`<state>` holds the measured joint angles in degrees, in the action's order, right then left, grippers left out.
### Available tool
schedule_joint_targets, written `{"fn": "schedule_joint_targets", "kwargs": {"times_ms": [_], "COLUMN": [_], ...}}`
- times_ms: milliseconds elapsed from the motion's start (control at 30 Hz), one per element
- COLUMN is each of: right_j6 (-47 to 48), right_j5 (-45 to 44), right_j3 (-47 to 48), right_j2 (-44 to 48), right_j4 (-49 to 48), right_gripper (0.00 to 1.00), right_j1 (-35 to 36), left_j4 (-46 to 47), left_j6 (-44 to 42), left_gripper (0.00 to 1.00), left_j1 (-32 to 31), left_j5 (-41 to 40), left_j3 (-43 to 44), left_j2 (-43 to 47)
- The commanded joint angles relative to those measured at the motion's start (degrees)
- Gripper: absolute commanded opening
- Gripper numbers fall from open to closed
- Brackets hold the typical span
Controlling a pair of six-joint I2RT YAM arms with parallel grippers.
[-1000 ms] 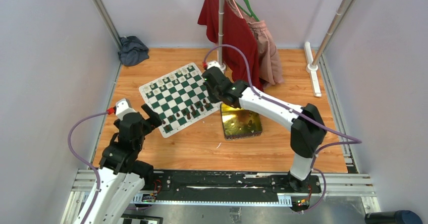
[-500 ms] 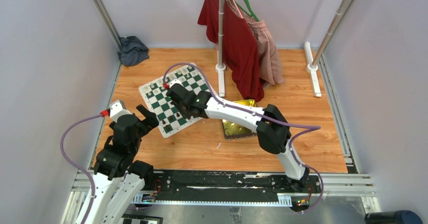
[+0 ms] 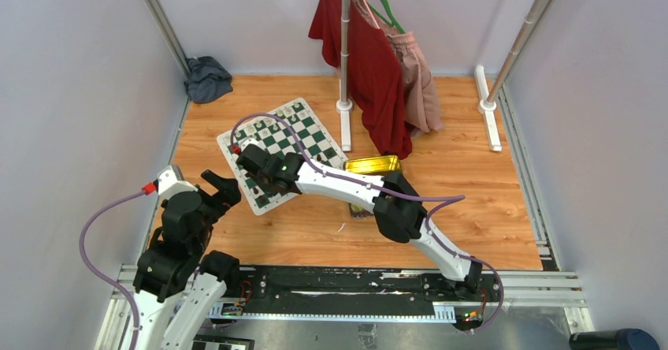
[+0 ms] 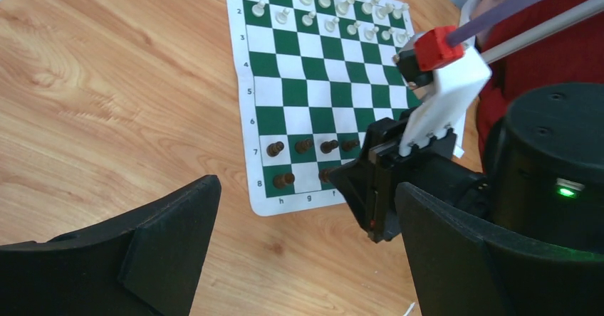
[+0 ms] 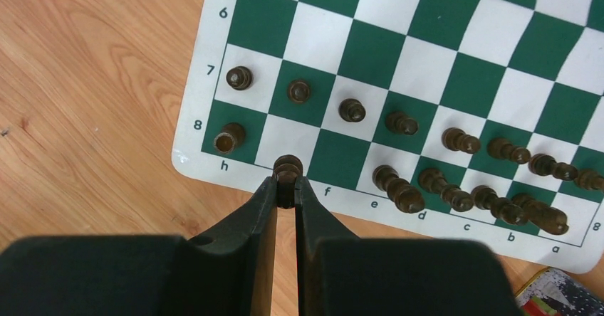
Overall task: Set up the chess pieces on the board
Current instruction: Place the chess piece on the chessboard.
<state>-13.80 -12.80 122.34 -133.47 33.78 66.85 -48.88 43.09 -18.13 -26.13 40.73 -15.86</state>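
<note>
- Right arm swings off the tin (image 3: 372, 165) side and across to the near-left corner of the board (image 3: 303, 133). The left arm lifts a little in the same interval.
- right hand (image 5: 286, 181): fingers pinched on one dark chessman (image 5: 288, 166), held upright. It sits over the white border at the edge of square g8, not yet over the square's middle.
- left hand (image 4: 306, 184): fingers spread wide with nothing between them, hanging over the bare worktop (image 3: 473, 129) just off the board's near-left corner.
- Dark side, right wrist view: row 7 carries a run of dark pawns (image 5: 299, 90) from h onward. On row 8 a corner piece (image 5: 228, 138) stands on h8, g8, f8 and a8 are bare, and pieces crowd from e8 to b8, several of them leaning.
- Cream pieces (image 4: 335, 6) line the two far rows in the left wrist view.
- Reading: the swing brings a back-rank piece to one of the last three gaps, so the setup looks near done.
- Next, by my judgement: nudge forward over g8, lower, then release. The h8 piece stands just beside, so the fingers need to open with care.
</note>
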Motion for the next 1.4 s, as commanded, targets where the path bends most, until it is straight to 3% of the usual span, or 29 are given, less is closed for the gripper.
{"fn": "schedule_joint_targets", "kwargs": {"times_ms": [0,1367], "right_j6": [0.2,-0.5], "right_j5": [1.0,3.3], "right_j3": [3.3,6.3], "right_j2": [-2.3,-8.5], "right_j4": [3.2,3.1], "right_gripper": [0.0,0.0], "right_j1": [0.5,0.1], "left_j4": [-1.4,0.1], "left_j6": [0.0,-1.7], "left_gripper": [1.0,1.0], "left_j1": [-0.3,-0.3], "left_j5": [0.4,2.4], "left_j3": [1.7,1.0], "left_j2": [2.1,1.8]}}
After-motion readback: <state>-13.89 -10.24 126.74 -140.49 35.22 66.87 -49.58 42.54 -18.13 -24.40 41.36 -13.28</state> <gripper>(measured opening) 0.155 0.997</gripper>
